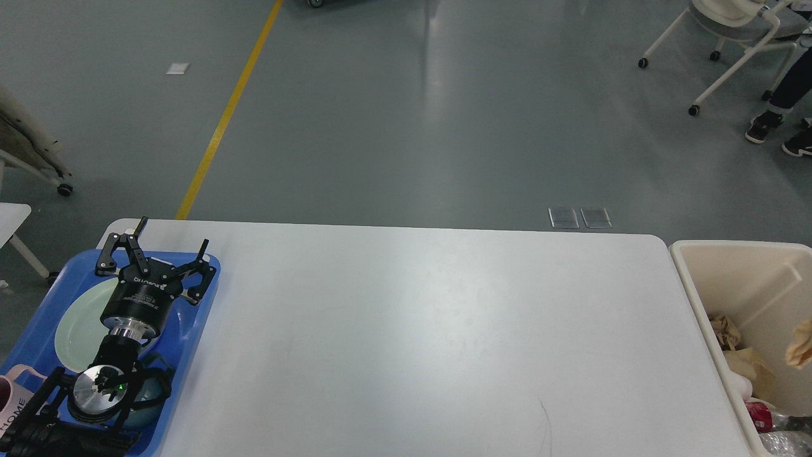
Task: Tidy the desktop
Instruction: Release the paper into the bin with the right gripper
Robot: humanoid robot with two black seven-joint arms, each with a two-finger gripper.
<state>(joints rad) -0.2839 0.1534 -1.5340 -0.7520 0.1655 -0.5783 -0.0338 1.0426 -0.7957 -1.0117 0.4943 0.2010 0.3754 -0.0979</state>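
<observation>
Left gripper [155,257] hovers over the blue tray [38,317] at the near-left corner, its two fingers spread apart and holding nothing. Under it in the tray lie a pale green plate [73,327] and, at the near edge, a pink mug [13,397]. My right gripper is out of view, so its state cannot be told. Across the middle, the surface, the white desktop [412,336], shows nothing loose on it; only a thin dark mark sits near its near-right edge. Just beside its right edge stands the beige bin [736,273], with crumpled brown paper [800,343] and other rubbish inside. Judging from this, the tidying looks nearly or fully done: dishes are gathered in the tray, waste is in the bin, and little seems left. Farther off lie grey floor, a yellow line [228,108] and a chair [736,32].
</observation>
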